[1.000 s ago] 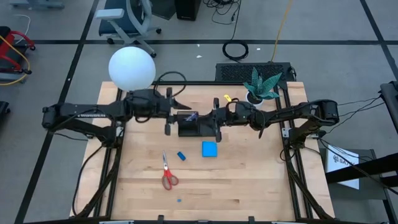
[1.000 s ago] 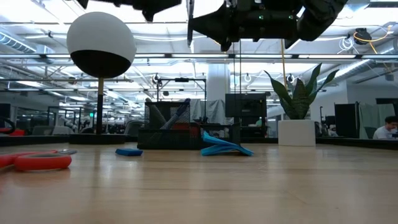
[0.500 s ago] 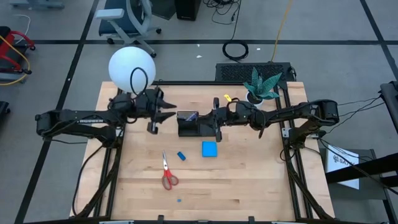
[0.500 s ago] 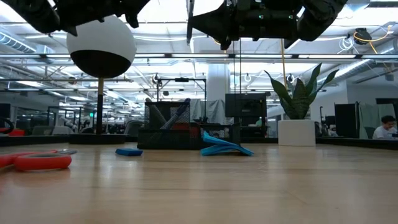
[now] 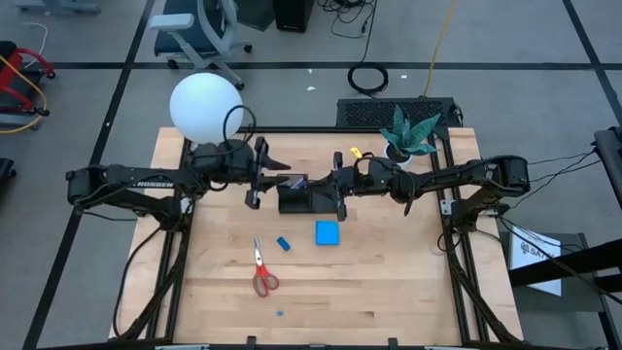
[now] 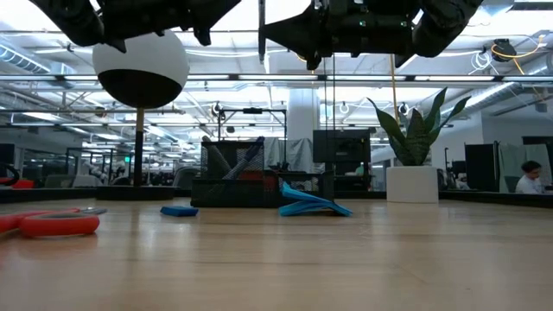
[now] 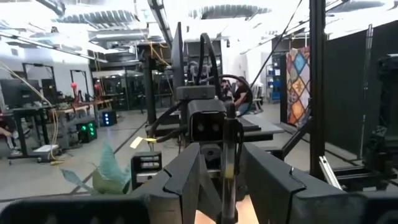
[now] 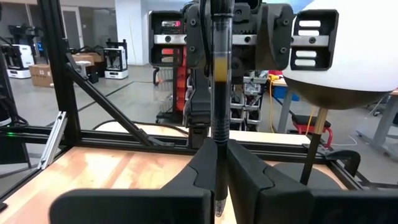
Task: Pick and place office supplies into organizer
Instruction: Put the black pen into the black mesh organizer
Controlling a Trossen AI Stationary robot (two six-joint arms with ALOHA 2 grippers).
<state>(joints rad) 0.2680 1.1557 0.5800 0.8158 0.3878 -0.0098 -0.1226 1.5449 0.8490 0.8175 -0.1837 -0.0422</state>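
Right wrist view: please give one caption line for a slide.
Right end effector shut on an upright pen, facing the left arm and lamp globe.

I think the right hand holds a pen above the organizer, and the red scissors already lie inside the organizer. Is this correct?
Not quite. The right hand does hold a pen, but the red scissors lie on the table, apart from the organizer, as the high view shows.

The organizer point(image 5: 306, 197) sits mid-table, with the note pad point(image 5: 328, 232), eraser point(image 5: 283, 243) and scissors point(image 5: 261, 273) before it.
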